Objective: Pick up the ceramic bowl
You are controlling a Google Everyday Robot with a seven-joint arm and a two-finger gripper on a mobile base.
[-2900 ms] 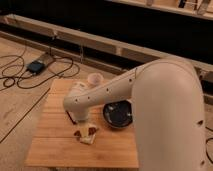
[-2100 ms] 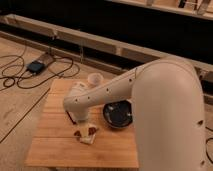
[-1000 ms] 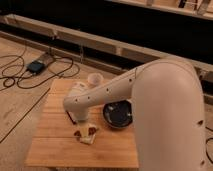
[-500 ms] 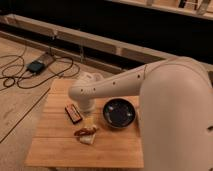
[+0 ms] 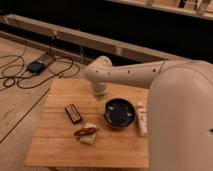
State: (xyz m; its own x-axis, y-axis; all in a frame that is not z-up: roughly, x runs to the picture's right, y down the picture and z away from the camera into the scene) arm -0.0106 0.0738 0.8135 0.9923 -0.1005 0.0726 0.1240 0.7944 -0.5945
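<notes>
Since the arm (image 5: 150, 75) has been swung away from the middle of the table (image 5: 60, 150) and drawn up toward its far edge, the ceramic bowl (image 5: 120, 112) is now uncovered in full, where a moment ago at most its edge was hidden beneath the white arm. The bowl is seen resting flat on the wood, toward the right edge and about midway between the far and near edges, with its dark inside turned upward. A pale tube-like object (image 5: 142, 119) is laid just beside it, between the bowl and the right edge.

The gripper (image 5: 100, 94) is pointed downward near the far edge, up and to the left of the bowl and apart from it. Whether it is open or closed cannot be told. The bowl is plainly not held, since it sits on the table.

The small cup seen earlier at the far edge is now hidden behind the arm's end. A dark bar (image 5: 73, 113) toward the left edge and a snack on a wrapper (image 5: 86, 134) toward the near edge are left as they were.

It is judged that the reach is being set up rather than finished: the gripper has yet to be carried right and lowered onto the bowl's rim.
</notes>
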